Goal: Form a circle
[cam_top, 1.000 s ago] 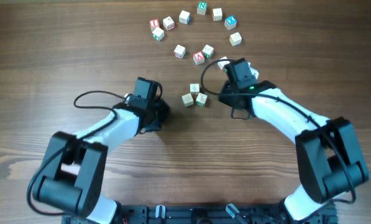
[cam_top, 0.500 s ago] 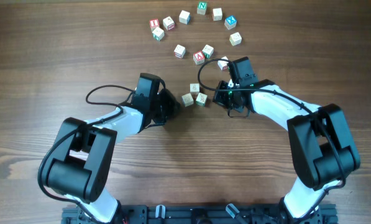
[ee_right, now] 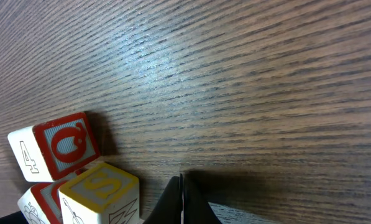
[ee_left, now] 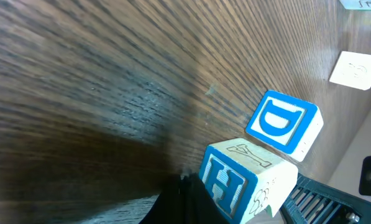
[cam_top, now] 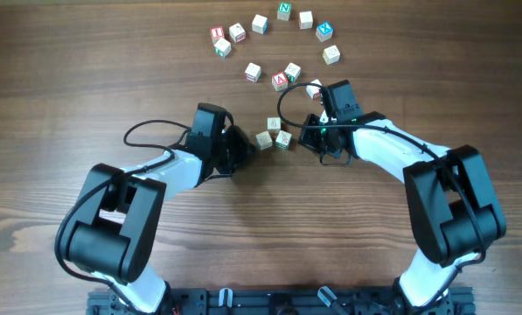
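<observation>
- Left claw (ee_left: 184,190) is squeezed shut and holds nothing. Its tip sits low on the brown wooden table (ee_left: 79,74), right next to a small pale wooden cube with a blue H (ee_left: 225,180). I cannot tell if they touch.
- If this claw pushes hard or off to one side, the H cube could spin or tip over. It could also bump the pale wooden cube with a blue D (ee_left: 283,121) just behind it. Then both would slide the wrong way.
- Seen from above, the circle is not made. A curved row of pale wooden letter cubes (cam_top: 283,11) lies on the far side of the table, like the top half of a ring. Other cubes sit loose inside that curve. A little bunch of three cubes (cam_top: 274,125) lies between the two claws.
- Both claws are close to that bunch. If both move in at once, they could knock each other or squash the cubes together.
- Right claw (ee_right: 181,186) is squeezed shut too, with nothing in it. Its tip is down near the table. A pale wooden cube with a red Q (ee_right: 61,146) and a pale wooden cube with a yellow S (ee_right: 101,186) sit near it, off to one side.
- A wide sweep here could hit those two cubes. It could also shove cubes out of the curved row and spoil the part of the ring that looks good.
</observation>
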You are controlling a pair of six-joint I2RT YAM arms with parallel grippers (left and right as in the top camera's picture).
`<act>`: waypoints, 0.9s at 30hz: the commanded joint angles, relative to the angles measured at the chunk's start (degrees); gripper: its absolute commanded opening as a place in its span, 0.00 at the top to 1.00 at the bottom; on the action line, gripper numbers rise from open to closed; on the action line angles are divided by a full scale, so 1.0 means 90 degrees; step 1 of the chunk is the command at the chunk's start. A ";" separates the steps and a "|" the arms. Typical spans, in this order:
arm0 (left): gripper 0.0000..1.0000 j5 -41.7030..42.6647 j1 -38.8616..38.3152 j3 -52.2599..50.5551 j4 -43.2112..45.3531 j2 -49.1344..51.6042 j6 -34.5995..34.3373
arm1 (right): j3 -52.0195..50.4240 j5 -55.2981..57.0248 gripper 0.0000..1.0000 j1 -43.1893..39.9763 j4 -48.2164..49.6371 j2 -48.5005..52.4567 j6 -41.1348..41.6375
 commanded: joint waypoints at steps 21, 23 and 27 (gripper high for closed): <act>0.96 -0.0282 -0.0117 -0.0182 0.0474 0.0255 0.0151 | -0.0100 0.0029 0.96 0.0068 -0.0085 0.0340 -0.0134; 0.96 -0.0311 -0.0117 -0.0182 0.0483 0.0255 0.0151 | -0.0100 0.0029 0.96 0.0068 -0.0085 0.0340 -0.0134; 0.96 -0.0379 -0.0117 -0.0182 0.0503 0.0255 0.0151 | -0.0100 0.0005 0.96 0.0068 -0.0085 0.0340 -0.0136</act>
